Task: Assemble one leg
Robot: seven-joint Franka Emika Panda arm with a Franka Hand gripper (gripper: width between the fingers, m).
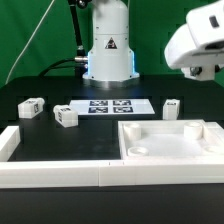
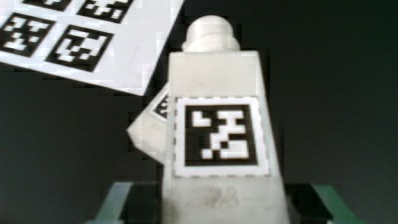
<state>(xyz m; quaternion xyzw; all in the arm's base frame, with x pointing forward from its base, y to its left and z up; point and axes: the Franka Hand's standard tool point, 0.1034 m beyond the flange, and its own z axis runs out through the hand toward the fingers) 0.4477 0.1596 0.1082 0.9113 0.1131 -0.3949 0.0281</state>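
White plastic, the leg (image 2: 217, 110) lies slanted between the jaws, its rounded tip pointing away from the wrist camera; the jaws are closed on its lower end from both sides, no wider than the leg itself. Beyond it lie the black desk (image 2: 338, 100), the marker board (image 2: 80, 35) and part of another leg (image 2: 143, 128). In the exterior view two loose legs (image 1: 30, 106) (image 1: 66, 116) lie at the board's left and a third loose leg (image 1: 172, 107) at its right; a large white tray (image 1: 170, 150) sits front right, beside a white rail (image 1: 50, 172). A green curtain (image 1: 30, 30) hangs behind the robot base (image 1: 108, 62). The base bears a triangular warning sign (image 1: 110, 46), too small to read; the held leg shows a black-and-white square tag (image 2: 217, 133).
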